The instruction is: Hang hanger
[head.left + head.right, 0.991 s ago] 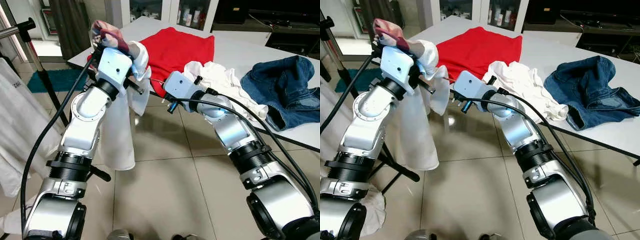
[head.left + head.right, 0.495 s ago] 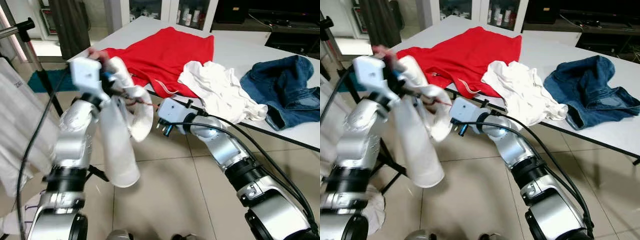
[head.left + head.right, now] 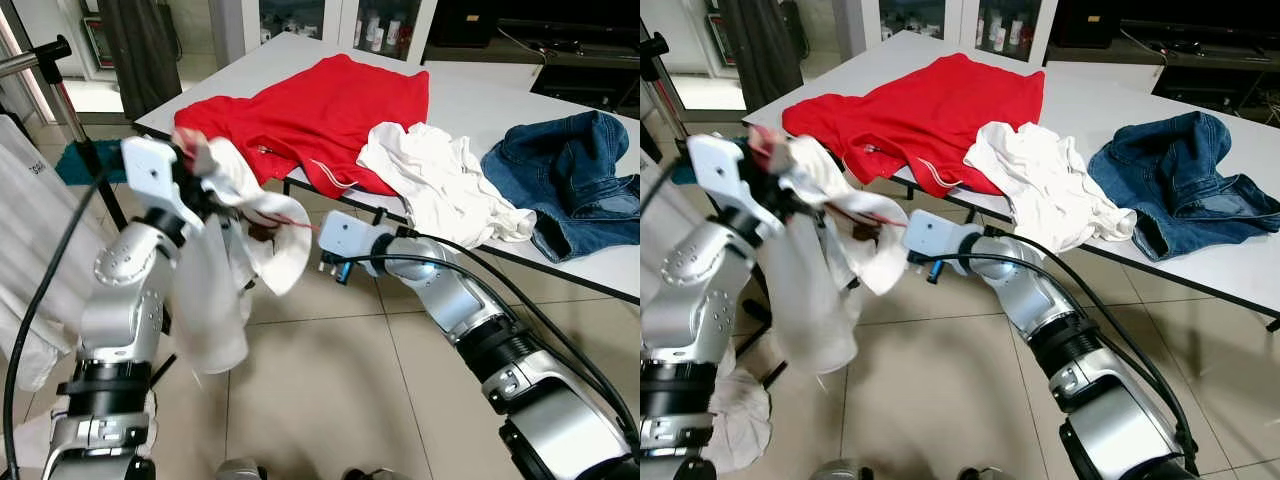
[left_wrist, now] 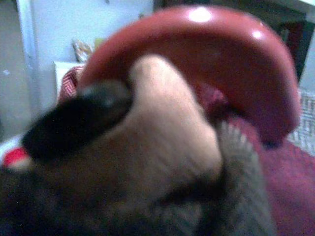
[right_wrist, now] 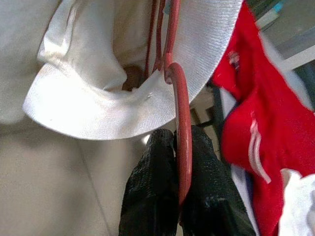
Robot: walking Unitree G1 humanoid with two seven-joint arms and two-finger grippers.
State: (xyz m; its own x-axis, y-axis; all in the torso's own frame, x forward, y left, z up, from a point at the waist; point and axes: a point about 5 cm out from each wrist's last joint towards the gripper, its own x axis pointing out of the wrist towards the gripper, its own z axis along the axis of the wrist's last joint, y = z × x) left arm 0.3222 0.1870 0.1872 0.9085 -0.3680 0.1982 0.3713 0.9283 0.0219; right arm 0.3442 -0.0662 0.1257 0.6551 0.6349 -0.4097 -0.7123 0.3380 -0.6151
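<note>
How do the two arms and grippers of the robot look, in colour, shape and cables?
Both arms are silver, built of rounded shells with black ribbed rings at the joints. A black cable runs along each. The left gripper and the right gripper each sit on a white, boxy wrist block. The right gripper's fingers are black and textured.

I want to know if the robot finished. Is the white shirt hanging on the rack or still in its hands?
In its grippers. The white shirt dangles from the left gripper, and the right gripper pinches the red hanger hook.
</note>
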